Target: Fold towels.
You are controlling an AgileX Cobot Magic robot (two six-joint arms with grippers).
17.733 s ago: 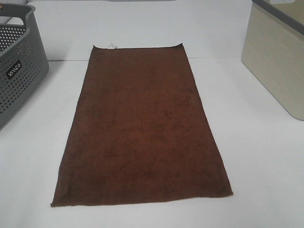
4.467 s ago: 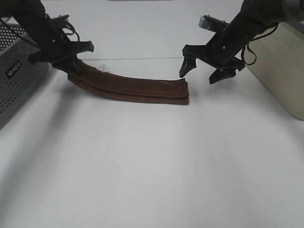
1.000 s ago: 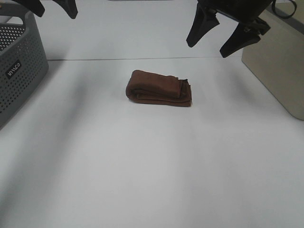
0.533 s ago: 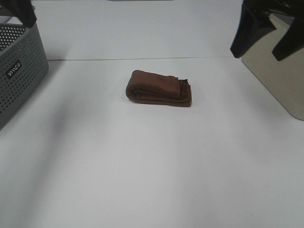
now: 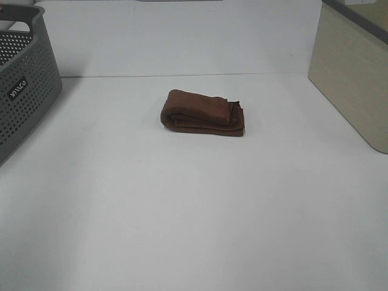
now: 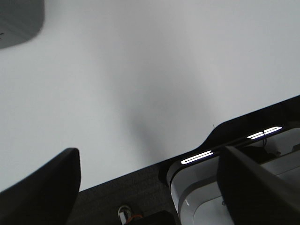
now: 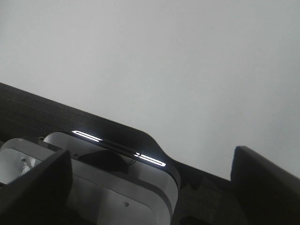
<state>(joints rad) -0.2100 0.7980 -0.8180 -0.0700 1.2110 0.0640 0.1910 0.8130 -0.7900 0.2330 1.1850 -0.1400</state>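
Grey plastic first: on your left the perforated basket sits at the edge of the white surface, just as it did before. Moving toward the middle, the towel lies as a compact reddish-brown bundle, several layers thick, its rounded fold facing left and its loose edges stacked on the right; nothing touches it. A few seconds ago it was only a long folded strip, so the last fold is in. On your right stands the beige bin, well apart from the bundle. Half a second ago both arms hung at the top corners of the high view; now you see neither there. The left tool and right tool each show fingers spread wide and empty over bare surface. To my judgement the folding is finished.
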